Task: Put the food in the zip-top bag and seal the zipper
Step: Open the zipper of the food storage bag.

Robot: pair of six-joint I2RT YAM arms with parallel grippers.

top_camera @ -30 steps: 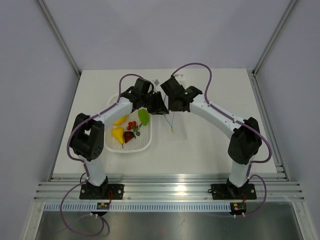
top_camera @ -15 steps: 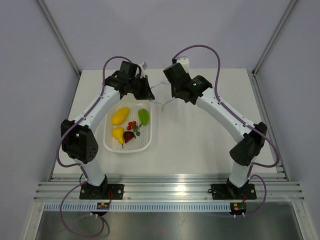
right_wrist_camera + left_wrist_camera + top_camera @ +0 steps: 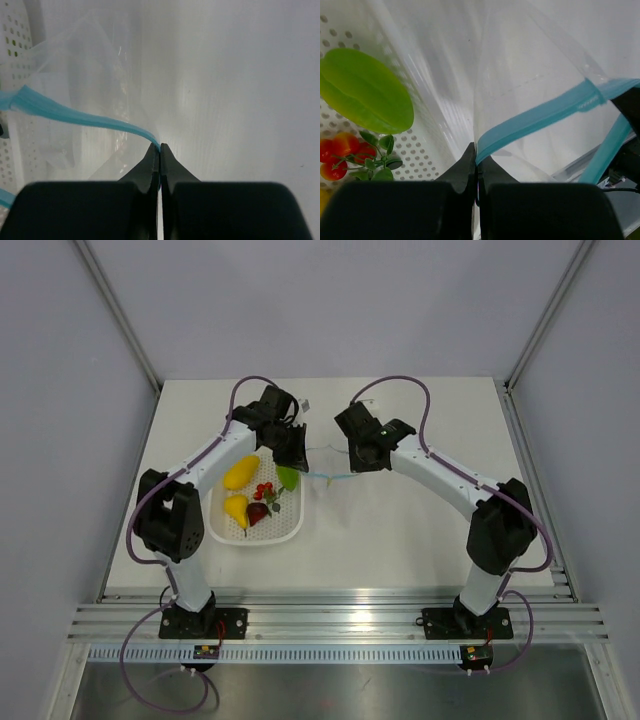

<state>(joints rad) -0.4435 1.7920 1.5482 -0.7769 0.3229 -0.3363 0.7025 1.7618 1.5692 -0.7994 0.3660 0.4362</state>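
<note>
- Holding step: left gripper [image 3: 476, 156] and right gripper [image 3: 159, 148] each pinch the bag's [image 3: 535, 67] blue zipper [image 3: 540, 115] taut.
- The food [image 3: 257, 494] sits in the basket [image 3: 285, 536] (none bagged); the mouth is open; next, food likely goes in.

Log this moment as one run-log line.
left gripper: shut on zipper | right gripper: shut on zipper | bag: held between them | food: in basket

The food [image 3: 240, 472] lies in the basket [image 3: 285, 537], left of the table's [image 3: 420, 530] middle; the zip-top bag [image 3: 535, 65] is just right of the basket's far-right corner.
</note>
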